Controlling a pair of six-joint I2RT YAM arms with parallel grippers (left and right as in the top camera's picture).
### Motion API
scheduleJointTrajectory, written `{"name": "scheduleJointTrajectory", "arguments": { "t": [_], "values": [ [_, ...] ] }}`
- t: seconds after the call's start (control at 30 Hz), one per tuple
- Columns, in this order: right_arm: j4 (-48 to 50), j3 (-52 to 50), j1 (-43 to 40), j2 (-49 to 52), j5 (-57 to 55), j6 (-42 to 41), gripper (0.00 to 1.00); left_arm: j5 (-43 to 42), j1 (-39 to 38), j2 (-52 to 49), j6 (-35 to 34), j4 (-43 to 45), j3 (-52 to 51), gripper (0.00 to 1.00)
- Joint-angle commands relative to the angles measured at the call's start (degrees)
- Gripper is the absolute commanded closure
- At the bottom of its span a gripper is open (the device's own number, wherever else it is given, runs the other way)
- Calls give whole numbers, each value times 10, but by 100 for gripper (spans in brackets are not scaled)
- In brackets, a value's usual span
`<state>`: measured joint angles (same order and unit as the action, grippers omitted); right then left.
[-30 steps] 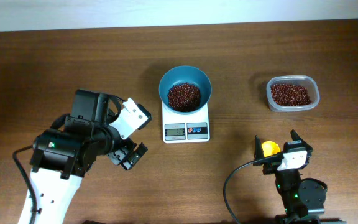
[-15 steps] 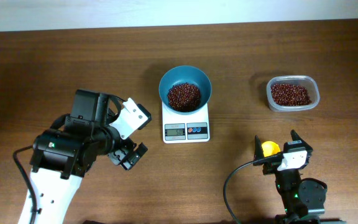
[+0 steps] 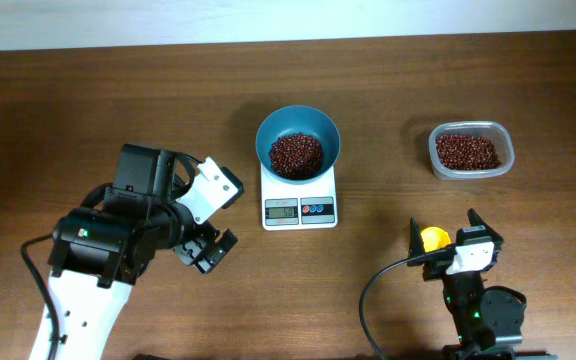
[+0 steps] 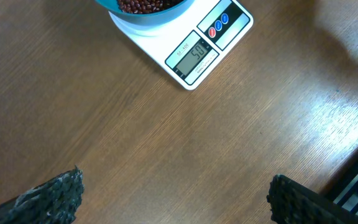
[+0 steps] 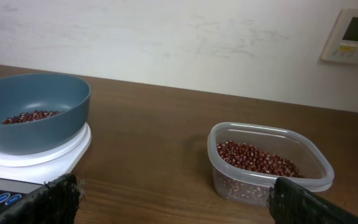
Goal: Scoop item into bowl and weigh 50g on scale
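L gripper (image 3: 208, 250), toward the near-left corner: fingers spread wide, nothing between them. In the wrist view only the bare brown wooden table (image 4: 135, 143) lies under the gap. R gripper (image 3: 443, 236), at the near edge, right side: fingers also spread wide. A small yellow rounded object (image 3: 433, 238) shows between them from overhead; you cannot tell whether it touches a finger.

Item: small dark red-brown beans (image 3: 296, 153), heaped in the round deep teal-blue bowl (image 3: 268, 132). The bowl sits on the small white square kitchen scale (image 3: 270, 196), mid-table toward the far edge. The grey display (image 4: 196, 55) appears to read 50, so judge the weighing done or nearly so. More beans fill the clear rounded-rect. plastic tub (image 3: 436, 140) toward the far-right corner.

Handling: beans are likely hard, light and loose. They roll and pour, so do not pinch them; use a scoop. Take the bowl by its rim; expect a smooth, rigid wall.

Position: the bowl lies well apart from both grippers, ahead-right of L and ahead-left of R.
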<state>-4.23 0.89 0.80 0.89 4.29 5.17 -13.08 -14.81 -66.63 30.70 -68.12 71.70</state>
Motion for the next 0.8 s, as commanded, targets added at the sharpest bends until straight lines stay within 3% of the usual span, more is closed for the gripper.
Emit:
{"name": "scheduleJointTrajectory", "arguments": {
  "t": [0.0,0.5,0.77],
  "values": [
    [0,-6,4,-7,-5,4,1,0,3,0,11,0,9,1],
    [0,-6,4,-7,-5,4,1,0,3,1,11,-23,9,1],
    [0,-6,4,-7,-5,4,1,-2,3,71,11,-14,1,1]
  ]
}}
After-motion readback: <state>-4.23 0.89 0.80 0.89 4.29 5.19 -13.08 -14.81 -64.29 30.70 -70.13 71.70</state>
